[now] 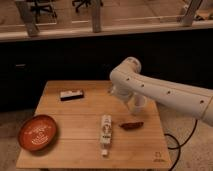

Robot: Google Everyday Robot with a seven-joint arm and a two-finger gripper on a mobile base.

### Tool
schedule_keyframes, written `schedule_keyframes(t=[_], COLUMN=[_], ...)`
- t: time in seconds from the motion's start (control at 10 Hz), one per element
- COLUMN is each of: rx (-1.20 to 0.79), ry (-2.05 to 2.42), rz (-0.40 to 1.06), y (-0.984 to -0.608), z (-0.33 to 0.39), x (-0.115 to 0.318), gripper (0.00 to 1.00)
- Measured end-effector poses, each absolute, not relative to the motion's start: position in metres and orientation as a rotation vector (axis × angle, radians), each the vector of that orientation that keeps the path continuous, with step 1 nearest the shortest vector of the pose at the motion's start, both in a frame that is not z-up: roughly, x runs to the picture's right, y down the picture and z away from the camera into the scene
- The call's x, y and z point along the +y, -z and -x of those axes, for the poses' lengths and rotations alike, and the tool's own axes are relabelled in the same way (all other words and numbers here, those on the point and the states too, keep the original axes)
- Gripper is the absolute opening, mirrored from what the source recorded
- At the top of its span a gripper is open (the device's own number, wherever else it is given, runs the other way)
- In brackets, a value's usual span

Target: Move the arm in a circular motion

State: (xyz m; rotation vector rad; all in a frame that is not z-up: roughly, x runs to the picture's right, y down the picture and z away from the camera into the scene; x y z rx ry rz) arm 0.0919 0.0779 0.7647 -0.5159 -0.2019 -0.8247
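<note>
Arm (162,93) elbow-high — end effector (136,104) over table (80,120)

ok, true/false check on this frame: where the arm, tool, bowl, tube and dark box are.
1. The arm reaches in from the right side of the view. True.
2. The red bowl sits at the back right corner of the table. False: it sits at the front left.
3. The white tube lies flat near the table's middle. True.
4. The tool is down on the dark box. False: the tool hangs over the table's right rear part, and the box lies apart at the back left.
5. The dark red item lies left of the bowl. False: it lies just right of the tube.
</note>
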Motion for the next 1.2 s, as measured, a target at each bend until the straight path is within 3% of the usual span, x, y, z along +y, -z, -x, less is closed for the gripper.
schedule_keyframes(t=[1.2], rx=[-0.242], ry=[0.972], rz=[0.495], y=[-0.768], z=[-0.069], x=[0.088], gripper=[0.80])
